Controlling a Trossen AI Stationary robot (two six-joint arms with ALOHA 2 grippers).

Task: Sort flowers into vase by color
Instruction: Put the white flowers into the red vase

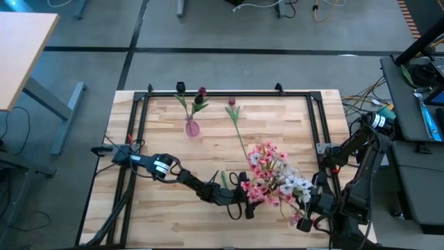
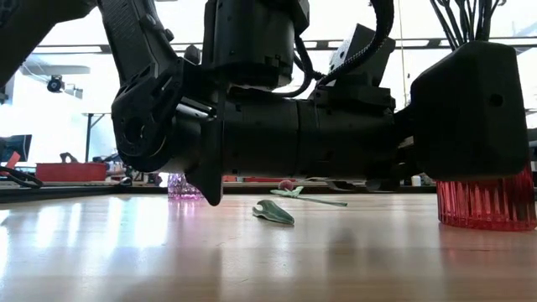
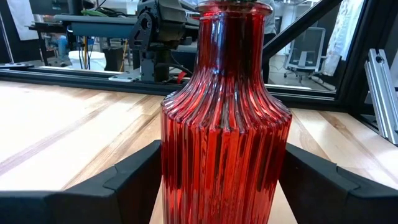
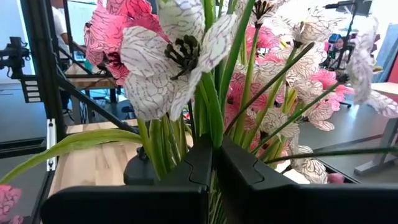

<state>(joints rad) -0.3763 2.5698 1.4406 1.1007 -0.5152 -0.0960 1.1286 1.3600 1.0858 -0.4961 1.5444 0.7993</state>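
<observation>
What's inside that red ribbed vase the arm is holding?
The red vase sits between the left gripper's fingers. From above, a spray of pink and white flowers rises over it, with the right gripper shut on their stems. The blooms cover the neck, so its inside stays hidden.

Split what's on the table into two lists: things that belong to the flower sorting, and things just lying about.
Part of the job:
- red vase, between the left tool's fingers
- pink and white flower bunch, clamped in the right tool
- small pink vase holding maroon tulips
- loose maroon tulip lying on the table

Lying about:
- loose green leaf
</observation>
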